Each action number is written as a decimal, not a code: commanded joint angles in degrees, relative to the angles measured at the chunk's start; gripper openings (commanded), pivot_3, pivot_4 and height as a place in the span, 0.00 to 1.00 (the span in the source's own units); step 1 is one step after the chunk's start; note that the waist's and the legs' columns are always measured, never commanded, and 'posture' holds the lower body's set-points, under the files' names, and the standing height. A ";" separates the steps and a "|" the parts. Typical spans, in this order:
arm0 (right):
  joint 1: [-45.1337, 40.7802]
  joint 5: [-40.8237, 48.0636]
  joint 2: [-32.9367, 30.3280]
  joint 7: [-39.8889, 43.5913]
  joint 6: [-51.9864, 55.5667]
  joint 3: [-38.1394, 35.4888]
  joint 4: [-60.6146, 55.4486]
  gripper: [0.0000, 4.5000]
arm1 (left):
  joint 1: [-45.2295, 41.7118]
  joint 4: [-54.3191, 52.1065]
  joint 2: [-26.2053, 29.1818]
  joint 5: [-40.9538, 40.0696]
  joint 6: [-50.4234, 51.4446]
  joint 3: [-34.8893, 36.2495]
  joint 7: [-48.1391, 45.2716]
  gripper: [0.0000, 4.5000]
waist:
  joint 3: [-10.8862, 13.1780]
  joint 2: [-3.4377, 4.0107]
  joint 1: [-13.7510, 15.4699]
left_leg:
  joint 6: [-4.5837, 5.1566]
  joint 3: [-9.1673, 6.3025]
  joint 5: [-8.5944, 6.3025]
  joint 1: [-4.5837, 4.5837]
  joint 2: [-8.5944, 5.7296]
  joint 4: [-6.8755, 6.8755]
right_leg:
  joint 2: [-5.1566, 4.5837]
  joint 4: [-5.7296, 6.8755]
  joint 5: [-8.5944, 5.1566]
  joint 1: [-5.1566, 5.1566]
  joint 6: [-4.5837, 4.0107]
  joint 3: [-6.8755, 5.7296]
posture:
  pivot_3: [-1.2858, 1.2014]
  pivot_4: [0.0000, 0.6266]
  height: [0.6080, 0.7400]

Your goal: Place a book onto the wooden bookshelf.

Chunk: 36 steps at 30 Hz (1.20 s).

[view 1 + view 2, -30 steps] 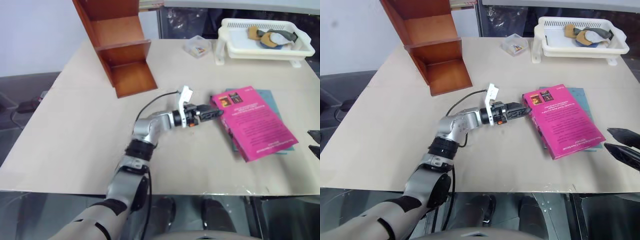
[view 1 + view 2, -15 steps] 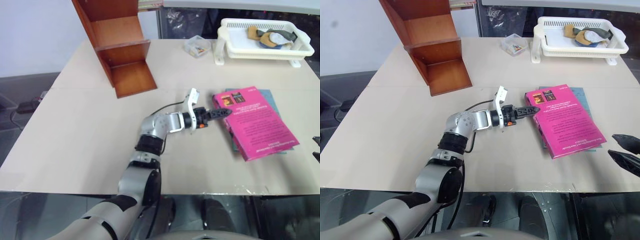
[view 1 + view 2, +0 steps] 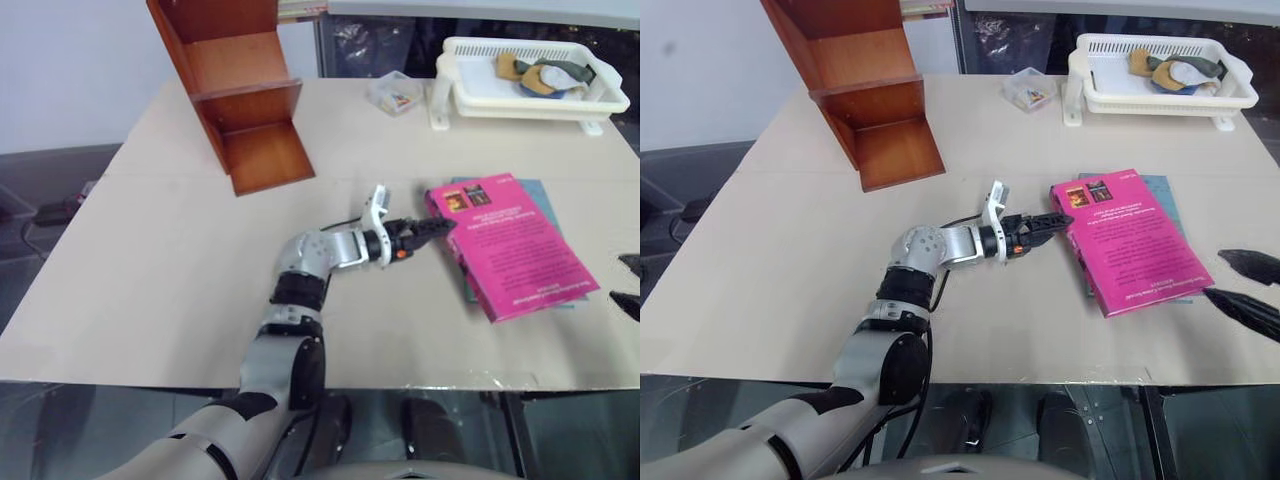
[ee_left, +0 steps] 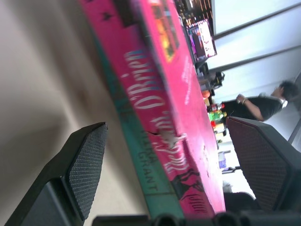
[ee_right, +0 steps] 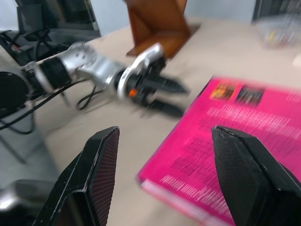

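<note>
On the table, the book's spine edge sits at the left gripper's spread jaws.

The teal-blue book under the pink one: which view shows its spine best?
The left wrist view: the teal-blue book shows its lettered spine beneath the pink book. The eye views show only edge slivers; the right wrist view shows none clearly.

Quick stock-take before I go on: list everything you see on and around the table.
book: one, magenta-pink, right side of table, lying on the teal book.
teal book: one, under the pink one.
wooden bookshelf: one, reddish-brown, far left.
white basket tray: one, far right, holding small items.
clear box: one, left of the tray.
table: one, beige.
left end effector: open, at the pink book's near-left edge.
right end effector: open, at the right edge.
</note>
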 commanded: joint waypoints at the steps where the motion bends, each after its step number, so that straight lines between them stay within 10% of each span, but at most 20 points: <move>1: -2.48 -2.17 -3.05 5.46 -5.05 -1.55 4.50 0.71 | -2.59 0.79 -6.80 -3.22 -0.10 1.48 2.23 0.99 | 0.00 0.00 -0.03 | 0.00 0.02 0.00 0.00 -0.01 0.00 | 0.00 0.00 0.00 0.00 0.00 0.01 | 0.52 0.24 1.00; 24: -3.70 -12.64 -5.47 12.91 -15.74 1.72 10.93 0.71 | -6.90 9.15 -10.38 -8.85 -2.54 -0.14 3.83 0.99 | -0.01 0.02 -0.08 | -0.01 0.02 0.00 0.02 -0.01 0.01 | 0.01 0.03 0.01 0.00 0.00 0.04 | 0.52 0.24 1.00; 36: -0.15 -15.16 -4.57 14.25 -18.73 3.10 11.46 0.71 | -8.80 12.51 -10.54 -12.67 -4.28 2.49 4.53 0.02 | -0.02 0.03 -0.12 | -0.02 0.03 0.00 0.03 -0.01 0.04 | 0.00 0.07 0.01 0.01 0.02 0.05 | 0.52 0.24 1.00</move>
